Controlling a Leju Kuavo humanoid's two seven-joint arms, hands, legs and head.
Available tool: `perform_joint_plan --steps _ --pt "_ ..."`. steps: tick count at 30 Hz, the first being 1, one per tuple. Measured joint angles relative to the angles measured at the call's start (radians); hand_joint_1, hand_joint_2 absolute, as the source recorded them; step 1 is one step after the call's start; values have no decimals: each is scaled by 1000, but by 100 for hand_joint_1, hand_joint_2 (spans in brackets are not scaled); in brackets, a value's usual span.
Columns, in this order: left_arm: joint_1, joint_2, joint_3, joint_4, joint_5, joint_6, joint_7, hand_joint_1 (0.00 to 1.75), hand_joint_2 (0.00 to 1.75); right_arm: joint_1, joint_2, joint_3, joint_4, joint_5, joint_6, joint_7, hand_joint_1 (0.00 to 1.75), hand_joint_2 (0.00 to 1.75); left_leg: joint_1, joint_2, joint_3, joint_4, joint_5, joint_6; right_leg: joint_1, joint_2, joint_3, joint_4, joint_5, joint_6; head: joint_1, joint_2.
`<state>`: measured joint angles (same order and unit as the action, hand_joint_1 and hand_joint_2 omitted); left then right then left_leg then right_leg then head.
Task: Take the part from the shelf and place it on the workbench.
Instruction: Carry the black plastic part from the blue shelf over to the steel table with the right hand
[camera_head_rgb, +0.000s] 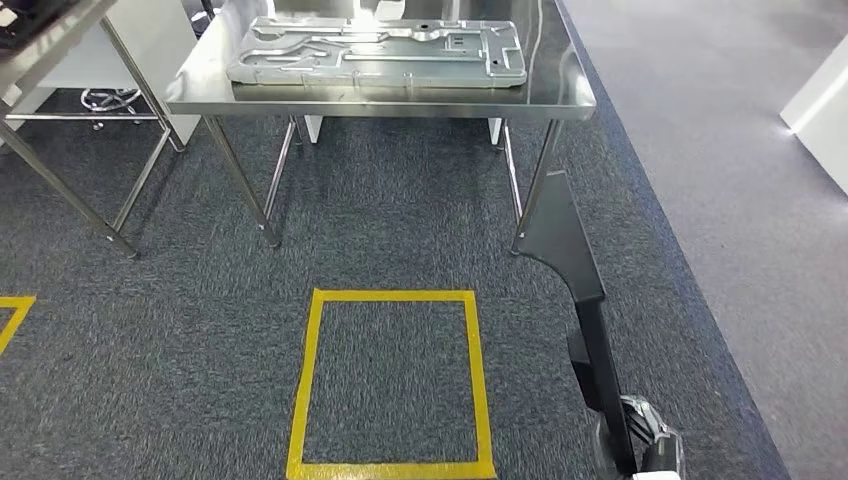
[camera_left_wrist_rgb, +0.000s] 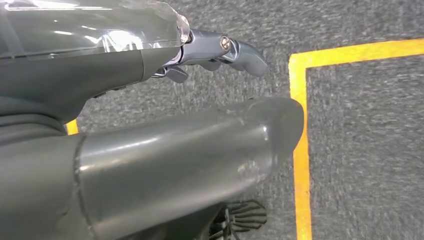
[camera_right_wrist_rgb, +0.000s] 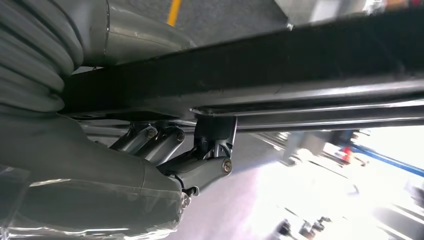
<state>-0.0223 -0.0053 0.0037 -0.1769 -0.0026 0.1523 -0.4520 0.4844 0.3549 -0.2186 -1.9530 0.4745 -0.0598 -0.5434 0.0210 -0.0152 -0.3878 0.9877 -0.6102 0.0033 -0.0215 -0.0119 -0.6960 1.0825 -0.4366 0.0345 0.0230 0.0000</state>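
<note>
My right hand (camera_head_rgb: 645, 440) grips the lower end of a long dark flat part (camera_head_rgb: 575, 270) at the bottom right of the head view. The part rises towards the right front leg of the steel workbench (camera_head_rgb: 400, 104). In the right wrist view the fingers (camera_right_wrist_rgb: 200, 167) wrap under the dark part (camera_right_wrist_rgb: 260, 70). A large silver stamped plate (camera_head_rgb: 380, 50) lies flat on the workbench top. My left hand (camera_left_wrist_rgb: 210, 55) hangs over the carpet with its fingers apart and nothing in it.
A yellow tape square (camera_head_rgb: 312, 380) marks the grey carpet in front of the workbench, and its corner (camera_left_wrist_rgb: 299, 145) lies under my left hand. Another steel table (camera_head_rgb: 60, 40) stands at the far left. A white object (camera_head_rgb: 820, 100) stands at the right edge.
</note>
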Motion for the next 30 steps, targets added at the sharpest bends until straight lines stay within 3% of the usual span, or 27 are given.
perform_joint_plan --steps 1,3,4,6,7,8,10,11,12,15,16,18,19,21,24,25,26,27,29,30 --pt "-1 0 0 1 0 0 0 0 0 0 0 0 2 1 -1 1 175 175 -2 0 15 -5 -6 -9 1 -1 2 -13 31 -10 0 0" --pt "-6 1 0 0 0 0 0 0 0 0 0 0 3 2 -4 3 175 175 -2 1 16 18 15 -23 1 4 24 -20 13 -28 -5 0" --pt "-8 1 0 0 0 0 0 0 0 -1 0 0 3 2 -5 3 175 175 -1 3 -7 69 40 -28 -1 6 40 -29 4 -37 -7 0" --pt "-11 1 0 0 -1 0 0 0 0 -2 1 0 3 3 -7 3 175 175 1 6 -99 211 63 -31 -1 7 77 -46 -15 -49 -11 0" --pt "-10 1 0 0 -1 0 0 0 0 -2 2 0 4 4 -8 4 175 175 0 7 -148 270 43 -33 1 8 97 -53 -28 -53 -13 0" --pt "-9 1 0 0 -2 0 0 0 0 -3 2 0 4 4 -9 5 175 175 0 8 -190 304 0 -33 3 10 120 -58 -42 -56 -14 0" --pt "-3 2 0 0 -2 0 1 0 0 -2 2 0 7 4 -13 9 175 175 -2 8 -243 304 -94 -30 7 16 167 -66 -73 -59 -15 0" --pt "0 2 0 0 -2 0 2 0 0 -2 2 0 9 4 -16 13 175 175 -3 8 -258 274 -112 -25 10 19 192 -68 -91 -59 -15 0" --pt "3 3 1 1 -2 0 2 0 0 -2 2 0 12 4 -19 16 175 175 -6 8 -266 230 -92 -18 12 20 217 -69 -109 -58 -15 0" --pt "11 6 1 2 -4 -1 6 0 0 -3 2 0 26 5 -27 27 175 175 -19 9 -267 110 115 6 18 26 279 -70 -163 -50 -14 0" --pt "11 7 2 2 -5 -2 8 0 0 -3 2 0 31 4 -29 32 175 175 -23 8 -260 95 153 12 19 28 296 -68 -175 -44 -14 0" --pt "2 8 2 1 -8 -2 10 0 0 -6 2 0 37 3 -34 42 175 175 -25 4 -234 85 145 23 18 30 310 -46 -172 -30 -15 0" --pt "-3 9 2 1 -9 -2 9 0 0 -9 2 0 40 2 -36 46 175 175 -24 3 -219 76 140 31 17 28 305 -17 -162 -24 -14 0" --pt "-10 10 2 1 -11 -2 9 0 0 -14 2 0 47 0 -36 50 175 175 -21 2 -188 61 133 45 15 24 252 76 -166 -14 -12 0" --pt "-9 11 3 1 -13 -2 10 0 0 -13 2 0 60 1 -36 51 175 175 -20 1 -153 45 114 49 11 21 127 207 -254 -5 -9 0" --pt "-7 11 3 1 -15 -2 10 0 0 -12 2 0 63 3 -36 52 175 175 -19 -1 -140 42 104 48 10 20 96 215 -276 -2 -9 0" --pt "-3 11 3 1 -17 -2 10 0 0 -12 2 0 67 4 -37 53 175 175 -19 -2 -127 40 94 45 9 19 77 195 -275 0 -9 0" --pt "0 10 3 1 -18 -2 10 0 0 -11 2 0 70 6 -38 55 175 175 -18 -2 -113 39 82 43 8 18 69 154 -248 1 -9 0" --pt "3 9 3 1 -21 -2 10 0 0 -10 2 0 75 8 -41 58 175 175 -18 -3 -86 39 58 38 11 15 72 46 -132 -6 -8 0" --pt "2 9 3 1 -22 -2 10 0 0 -10 2 0 77 9 -41 59 175 175 -19 -5 -75 38 47 33 13 14 76 11 -90 -13 -8 0"
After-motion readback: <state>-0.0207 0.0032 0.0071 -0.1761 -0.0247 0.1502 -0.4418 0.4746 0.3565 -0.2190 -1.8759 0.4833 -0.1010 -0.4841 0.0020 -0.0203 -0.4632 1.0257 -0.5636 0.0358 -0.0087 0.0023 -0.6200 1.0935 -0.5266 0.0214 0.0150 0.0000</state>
